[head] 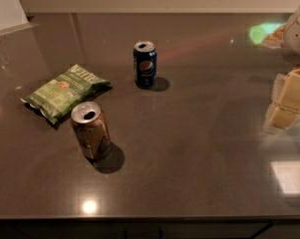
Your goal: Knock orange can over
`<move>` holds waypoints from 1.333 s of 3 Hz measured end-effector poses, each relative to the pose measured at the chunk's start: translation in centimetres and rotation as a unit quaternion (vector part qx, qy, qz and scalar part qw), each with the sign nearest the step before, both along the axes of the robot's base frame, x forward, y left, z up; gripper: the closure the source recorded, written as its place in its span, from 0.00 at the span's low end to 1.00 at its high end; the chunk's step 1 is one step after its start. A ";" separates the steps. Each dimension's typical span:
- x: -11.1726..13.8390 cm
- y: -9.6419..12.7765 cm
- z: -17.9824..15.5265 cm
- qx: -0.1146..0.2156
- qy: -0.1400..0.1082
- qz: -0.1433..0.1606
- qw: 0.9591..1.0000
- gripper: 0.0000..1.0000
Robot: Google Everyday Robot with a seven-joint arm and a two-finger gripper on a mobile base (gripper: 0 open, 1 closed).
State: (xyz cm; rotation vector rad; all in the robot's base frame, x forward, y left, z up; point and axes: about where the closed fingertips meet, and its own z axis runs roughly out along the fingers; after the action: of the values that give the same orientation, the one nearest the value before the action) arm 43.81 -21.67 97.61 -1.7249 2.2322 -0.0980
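Observation:
The orange can (pixel 91 130) stands upright on the dark countertop (pixel 189 148), front left, with a silver opened top and a coppery brown body. My gripper (pixel 288 99) is at the far right edge of the camera view, well to the right of the can and apart from it; its pale yellowish finger pads show below a grey arm part.
A dark blue Pepsi can (pixel 145 64) stands upright behind and right of the orange can. A green chip bag (pixel 64 91) lies just behind and left of the orange can. The counter's front edge runs along the bottom. A wall runs along the back.

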 end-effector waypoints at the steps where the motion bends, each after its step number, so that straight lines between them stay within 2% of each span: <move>1: 0.0 0.1 0.1 0.002 -0.002 0.001 1.000 0.00; 2: 0.2 1.4 0.0 0.034 0.000 0.014 0.999 0.00; 3: 0.3 5.5 -0.7 0.103 -0.001 0.049 0.993 0.00; 4: 0.4 10.7 -1.8 0.165 -0.008 0.090 0.982 0.00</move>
State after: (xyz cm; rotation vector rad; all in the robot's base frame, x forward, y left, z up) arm 44.23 -11.01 95.85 -1.7198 1.9359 0.2825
